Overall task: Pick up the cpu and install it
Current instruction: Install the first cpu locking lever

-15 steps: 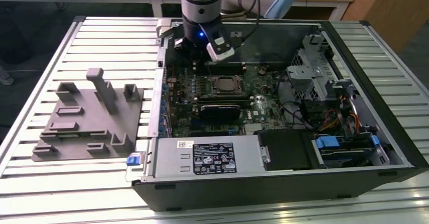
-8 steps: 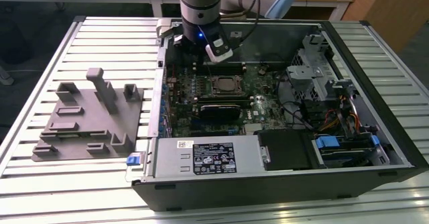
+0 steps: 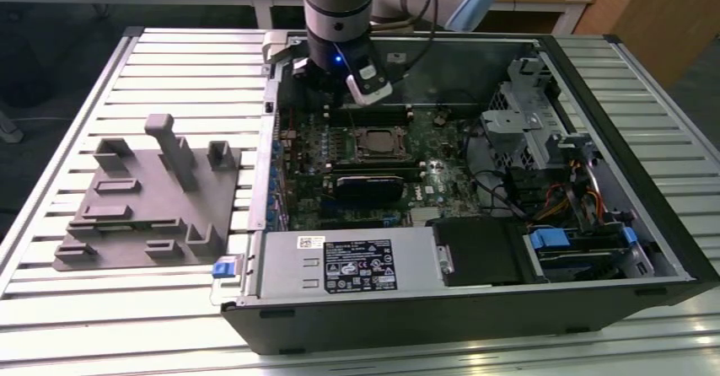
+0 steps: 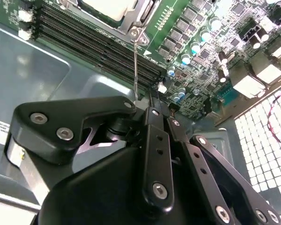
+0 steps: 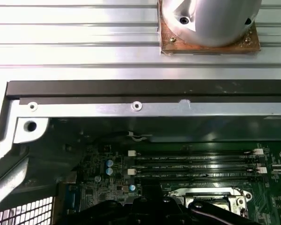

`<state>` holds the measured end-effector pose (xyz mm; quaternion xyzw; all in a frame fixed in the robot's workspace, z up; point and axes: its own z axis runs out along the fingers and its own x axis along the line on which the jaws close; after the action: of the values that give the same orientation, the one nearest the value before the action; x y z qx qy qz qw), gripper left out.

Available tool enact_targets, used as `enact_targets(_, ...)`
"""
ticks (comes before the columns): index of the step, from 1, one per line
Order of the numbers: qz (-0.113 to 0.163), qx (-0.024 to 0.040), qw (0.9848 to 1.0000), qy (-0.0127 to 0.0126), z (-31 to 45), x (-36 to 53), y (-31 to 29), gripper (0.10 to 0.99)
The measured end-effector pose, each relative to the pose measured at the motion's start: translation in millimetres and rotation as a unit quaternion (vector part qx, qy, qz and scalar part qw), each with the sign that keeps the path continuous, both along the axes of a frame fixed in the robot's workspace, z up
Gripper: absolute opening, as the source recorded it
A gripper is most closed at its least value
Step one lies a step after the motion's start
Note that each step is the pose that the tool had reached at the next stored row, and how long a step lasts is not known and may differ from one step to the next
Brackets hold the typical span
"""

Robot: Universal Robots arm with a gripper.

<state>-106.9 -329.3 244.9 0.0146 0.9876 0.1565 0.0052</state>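
One slatted metal table (image 3: 113,325) stands in the exterior view. On it lies an open computer case (image 3: 450,317), set on its side with its inside facing up. It takes up the middle of the table and the exterior view's right. The arm (image 3: 337,5) comes down from the far edge of the table into the far part of the case. On the exterior view's left, just beside the case, a grey fixture (image 3: 147,199) with upright posts and shallow pockets rests on the slats.

Inside the case the green motherboard (image 3: 448,175) lies flat, and a power supply (image 3: 349,262) with a white label sits along the near wall. The gripper (image 3: 329,81) hangs low over the far side of the board. It is above the black memory slots (image 5: 196,166) and near the socket (image 3: 377,142). Its black linkage shows in both wrist views, and it is closed, but I cannot tell whether it is grasping anything.

In the second wrist view a thin metal lever (image 4: 136,65) runs from the socket's corner across the memory slots. Within the socket's metal frame there is a pale silver square, which looks to be the cpu (image 4: 107,5) lying flat in the socket, apart from the gripper.
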Motion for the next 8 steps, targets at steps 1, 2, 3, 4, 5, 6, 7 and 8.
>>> enact_targets(1,0.000,-0.0002,1.0000,0.0000,0.0,2.0,0.0,0.106)
enact_targets(2,0.000,-0.0004,1.0000,0.0000,0.0,4.4,0.0,0.106)
enact_targets(3,-0.001,-0.0008,1.0000,0.0000,0.0,7.0,0.0,0.106)
enact_targets(4,-0.001,-0.0012,1.0000,0.0001,0.0,9.7,0.0,0.106)
enact_targets(5,-0.001,-0.0015,1.0000,0.0001,0.0,12.4,0.0,0.106)
enact_targets(6,-0.001,-0.0018,1.0000,0.0001,0.0,15.3,0.0,0.106)
enact_targets(7,-0.002,-0.0021,1.0000,0.0001,0.0,18.1,0.0,0.106)
enact_targets(8,-0.002,-0.0024,1.0000,0.0001,-0.1,21.0,0.0,0.106)
